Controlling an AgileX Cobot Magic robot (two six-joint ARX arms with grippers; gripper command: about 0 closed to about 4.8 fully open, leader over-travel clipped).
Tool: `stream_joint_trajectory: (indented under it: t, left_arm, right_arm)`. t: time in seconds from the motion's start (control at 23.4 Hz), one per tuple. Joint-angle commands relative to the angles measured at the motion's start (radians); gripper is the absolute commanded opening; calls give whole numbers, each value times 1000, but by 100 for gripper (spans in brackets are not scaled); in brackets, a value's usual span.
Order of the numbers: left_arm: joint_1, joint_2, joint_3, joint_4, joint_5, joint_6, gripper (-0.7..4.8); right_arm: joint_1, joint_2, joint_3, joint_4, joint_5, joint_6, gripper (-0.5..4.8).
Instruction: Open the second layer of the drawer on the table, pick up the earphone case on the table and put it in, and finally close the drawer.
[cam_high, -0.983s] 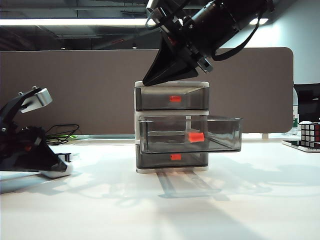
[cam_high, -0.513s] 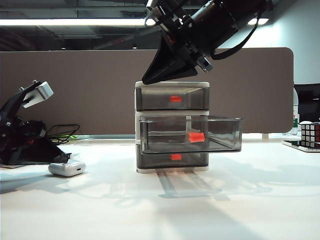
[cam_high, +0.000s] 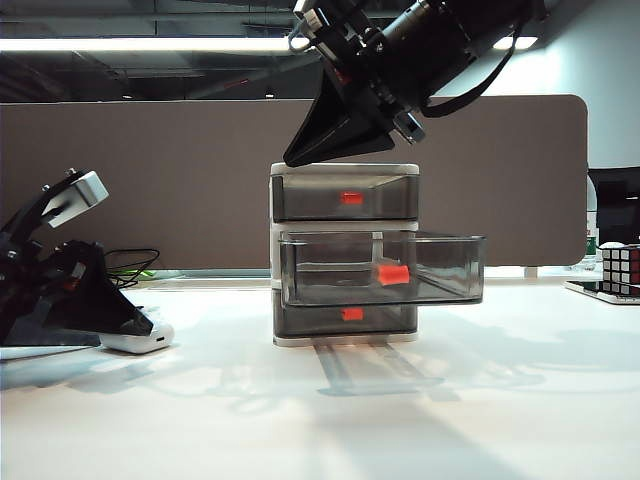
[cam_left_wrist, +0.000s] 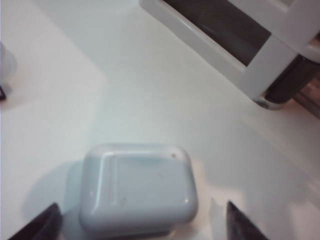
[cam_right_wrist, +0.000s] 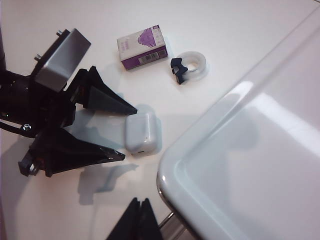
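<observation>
The earphone case (cam_left_wrist: 137, 187), a glossy white pebble, lies on the table (cam_high: 450, 410) at the left, apart from the drawer (cam_high: 343, 172). My left gripper (cam_left_wrist: 139, 226) is open and straddles the case, one dark fingertip (cam_left_wrist: 40, 224) on each side with gaps showing. From outside, the left gripper (cam_high: 146, 328) hides part of the earphone case (cam_high: 142, 343). The second layer (cam_high: 440, 262) stands pulled out, with its red-orange handle (cam_high: 393, 274) in front. My right gripper (cam_right_wrist: 139, 209) is shut and empty, hovering above the drawer's top (cam_right_wrist: 250, 165); in the exterior view the right gripper (cam_high: 292, 160) is at its upper left corner.
A purple-and-white box (cam_right_wrist: 142, 49) and a small black clip (cam_right_wrist: 178, 68) on a white ring (cam_right_wrist: 196, 62) lie beyond the case. A Rubik's cube (cam_high: 622, 266) sits at the far right. Black cables (cam_high: 125, 265) trail behind the left arm. A brown partition (cam_high: 150, 180) backs the table.
The left gripper, drawn back off the case half a second ago, has come forward over it again with its jaws wider. The right arm has held still.
</observation>
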Motion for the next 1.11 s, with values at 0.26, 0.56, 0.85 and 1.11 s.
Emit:
stream_joint_trajectory:
  t: [0.26,0.56,0.85,1.11]
  left_arm:
    - [-37,-1,3,44,-56,-16,479]
    - [-156,7,9,59,-249,24,479]
    - [-164,97,48,60,-288,0,479]
    - [-164,120,50,63,-284,-3,389]
  right_arm:
    - [0,-6,7,19,-5,3,-5]
    - [-1,-6,9,32,-5,3,-5]
    - [-13,-6,18,30,-8,3,-5]
    - [-23,-6,18,28,-9,3,-5]
